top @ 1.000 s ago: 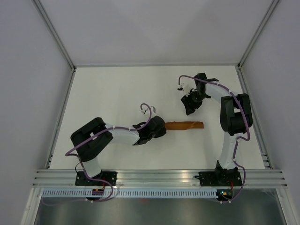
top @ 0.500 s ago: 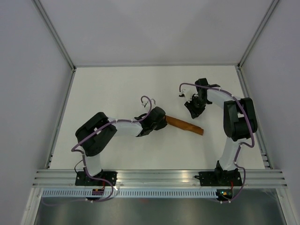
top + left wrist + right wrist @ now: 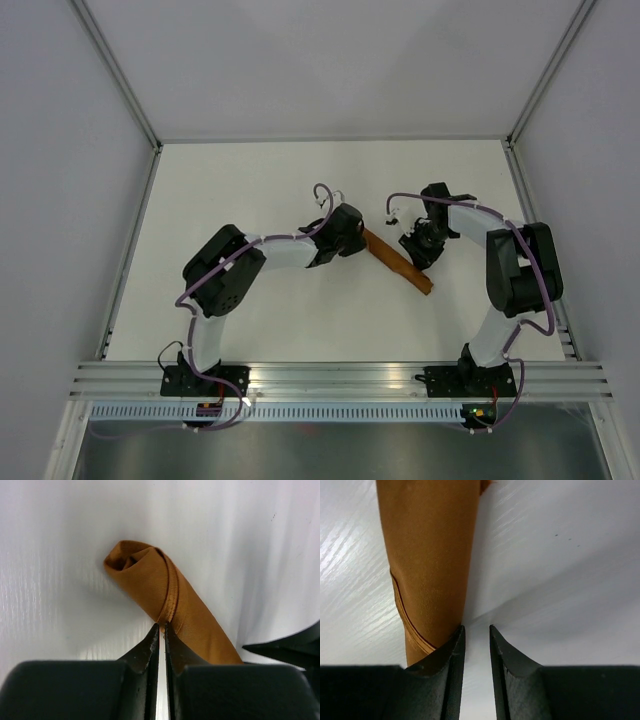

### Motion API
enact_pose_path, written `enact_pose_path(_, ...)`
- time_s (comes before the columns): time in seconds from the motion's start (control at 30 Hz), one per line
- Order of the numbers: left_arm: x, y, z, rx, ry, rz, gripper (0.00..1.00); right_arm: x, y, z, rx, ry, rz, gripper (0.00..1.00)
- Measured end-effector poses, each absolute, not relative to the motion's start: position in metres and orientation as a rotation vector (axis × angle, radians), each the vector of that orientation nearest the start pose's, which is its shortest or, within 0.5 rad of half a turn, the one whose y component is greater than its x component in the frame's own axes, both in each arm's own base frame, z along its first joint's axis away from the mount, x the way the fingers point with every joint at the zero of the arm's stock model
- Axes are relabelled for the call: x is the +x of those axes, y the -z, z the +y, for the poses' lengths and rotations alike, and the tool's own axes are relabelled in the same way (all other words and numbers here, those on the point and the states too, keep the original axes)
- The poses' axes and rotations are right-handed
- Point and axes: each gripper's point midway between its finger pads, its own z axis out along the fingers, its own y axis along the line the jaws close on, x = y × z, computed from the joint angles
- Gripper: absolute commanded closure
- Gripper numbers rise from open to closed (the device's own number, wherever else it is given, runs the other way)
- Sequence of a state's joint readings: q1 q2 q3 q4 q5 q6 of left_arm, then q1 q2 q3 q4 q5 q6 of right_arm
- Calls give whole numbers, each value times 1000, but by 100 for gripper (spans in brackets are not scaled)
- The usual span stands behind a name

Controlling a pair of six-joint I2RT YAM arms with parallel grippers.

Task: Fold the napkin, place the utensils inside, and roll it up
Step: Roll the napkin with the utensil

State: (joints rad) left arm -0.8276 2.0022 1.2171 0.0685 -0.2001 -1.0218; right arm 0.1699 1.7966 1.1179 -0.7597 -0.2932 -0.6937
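The napkin (image 3: pixel 400 264) is a tight rust-orange roll lying diagonally on the white table, its upper end at the left. My left gripper (image 3: pixel 358 233) is at that upper-left end. In the left wrist view the roll (image 3: pixel 150 575) shows its open spiral end, and my left gripper (image 3: pixel 161 625) is shut with its tips pinching the hem. My right gripper (image 3: pixel 421 254) is beside the roll's lower right half. In the right wrist view my right gripper (image 3: pixel 476 627) has its jaws slightly apart and empty, the left finger touching the roll (image 3: pixel 430 555). No utensils are visible.
White table (image 3: pixel 250 180) with raised metal rails at the left (image 3: pixel 130 250) and right (image 3: pixel 540 240) edges and a grey wall behind. Both arms bend in toward the middle of the table.
My left gripper moved up and right with the roll's end, swinging the roll from level to diagonal. My right gripper came down and right to the roll's side.
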Motion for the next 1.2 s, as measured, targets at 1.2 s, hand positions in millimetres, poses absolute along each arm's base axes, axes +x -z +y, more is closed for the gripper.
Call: enact_pose_path(1.2, 397, -31, -432, -175, 820, 2439, 88, 257, -13, 104, -1215, -636, 2666, 68)
